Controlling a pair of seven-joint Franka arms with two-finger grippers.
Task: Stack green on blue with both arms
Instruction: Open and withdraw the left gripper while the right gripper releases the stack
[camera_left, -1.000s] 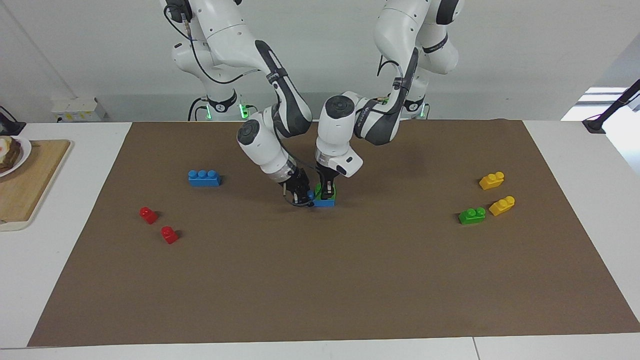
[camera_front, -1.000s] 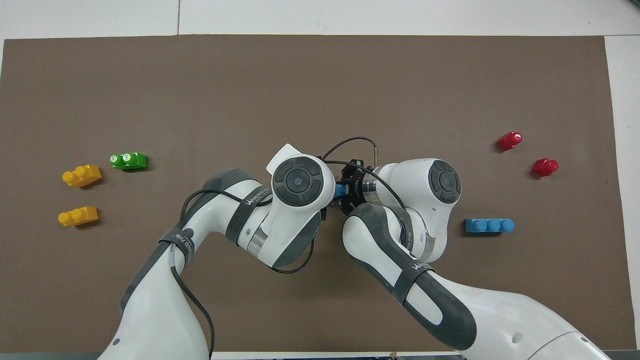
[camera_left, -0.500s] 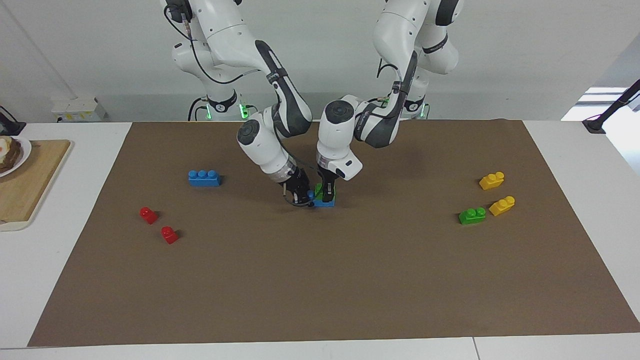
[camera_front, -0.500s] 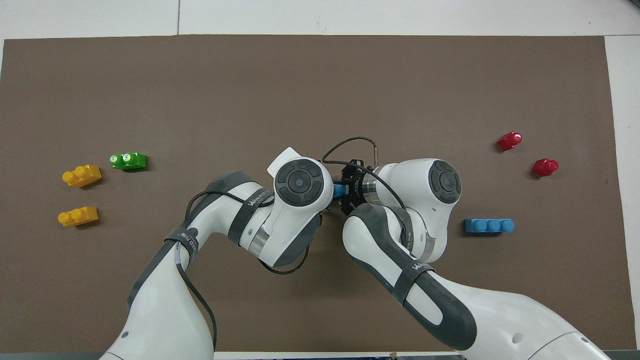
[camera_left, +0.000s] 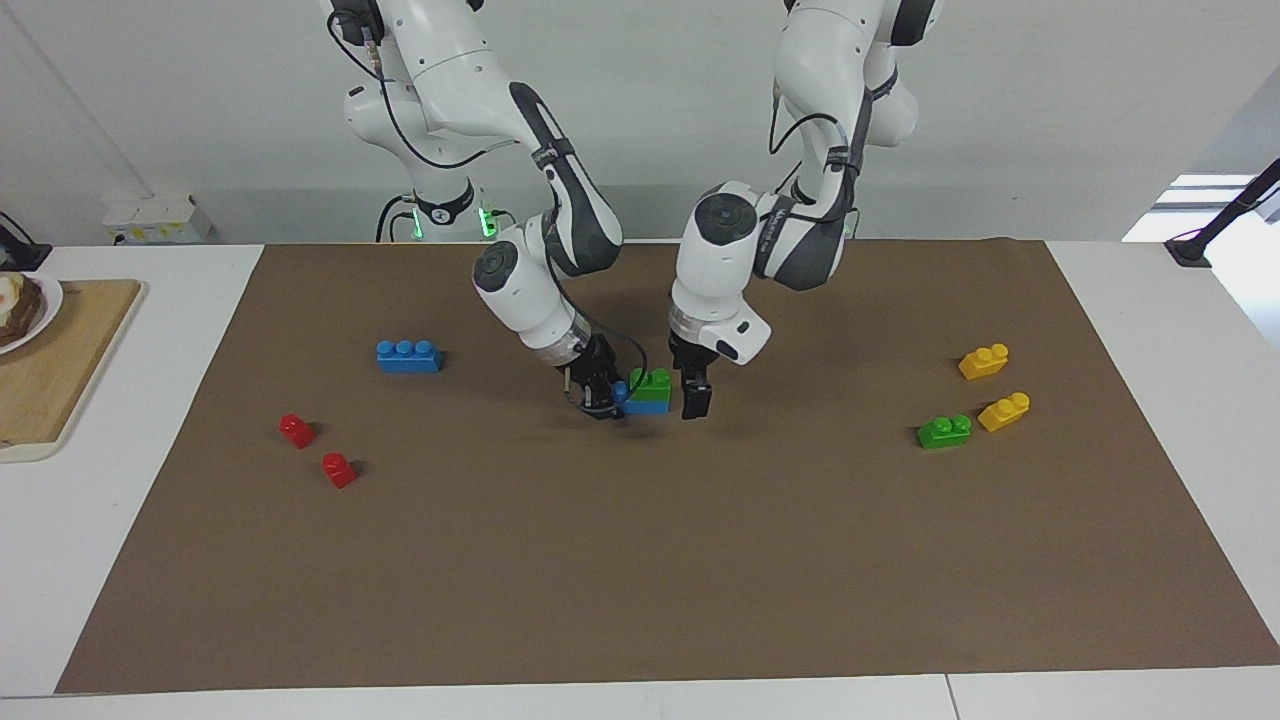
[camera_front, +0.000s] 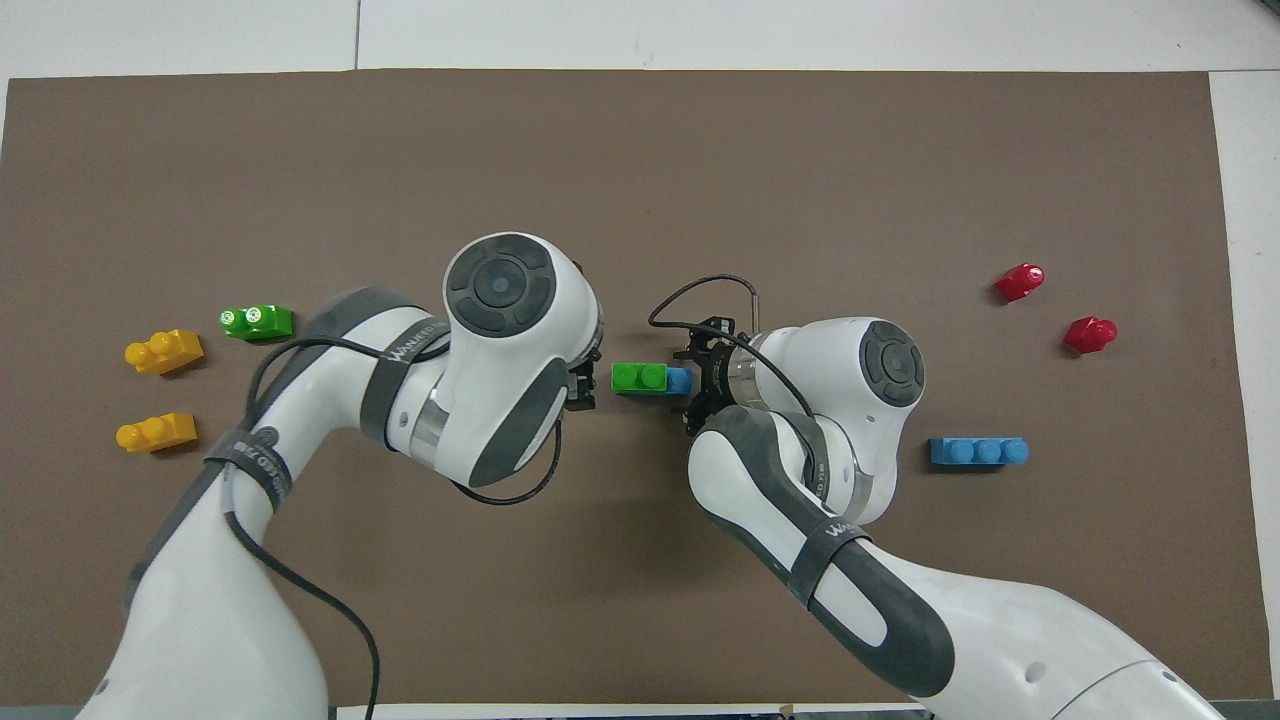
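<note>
Green brick (camera_left: 651, 381) sits on blue brick (camera_left: 647, 405); right gripper (camera_left: 604, 396) is releasing blue.

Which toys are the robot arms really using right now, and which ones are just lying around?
In use:
- small green plastic two-stud brick, sitting on the blue one
- long blue plastic brick underneath it
- right gripper, letting go of that blue brick's end
- left gripper, beside the stack, touching nothing

Lying about:
- second blue three-stud brick
- second green brick
- two yellow bricks
- two tiny red bricks

Bare mat (camera_left: 640, 560) around stacked bricks (camera_left: 648, 391)
</note>
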